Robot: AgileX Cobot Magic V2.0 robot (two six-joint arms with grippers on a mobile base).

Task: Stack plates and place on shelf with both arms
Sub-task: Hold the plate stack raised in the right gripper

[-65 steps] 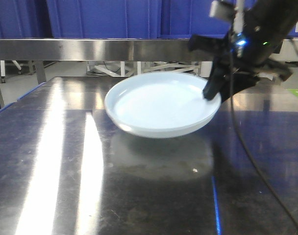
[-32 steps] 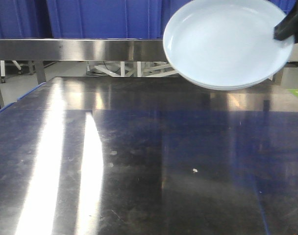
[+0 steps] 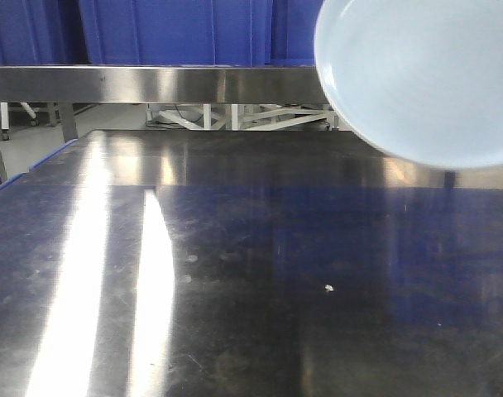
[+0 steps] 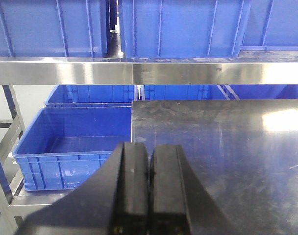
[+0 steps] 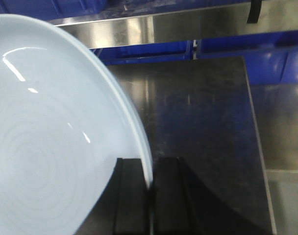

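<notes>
The right gripper point(image 5: 150, 196) has its two black fingers point(image 5: 132, 196) closed on the thin upturned rim of a pale bluish-white, glossy, round shallow plate point(image 5: 51, 147). The rim runs edge-on between them. Whether a second plate lies under it I cannot tell.

In the front view the plate point(image 3: 425, 74) hangs tilted at the upper right. It is off the dark glossy steel tabletop point(image 3: 235, 273) and cut by the frame's top and right edges. Its lower rim overlaps the long brushed stainless-steel front rail of the shelf point(image 3: 152, 83). Large blue plastic crates point(image 3: 177, 29) stand above that rail. The tabletop carries only a tiny white speck point(image 3: 328, 288).

The left gripper point(image 4: 149, 166) has its black fingers pressed together with nothing between them. It sits high, over the tabletop's left edge point(image 4: 133, 127). Left of that edge an open blue crate point(image 4: 70, 147) sits on a lower tier. The shelf rail point(image 4: 139, 71) crosses ahead, with crates above it.
</notes>
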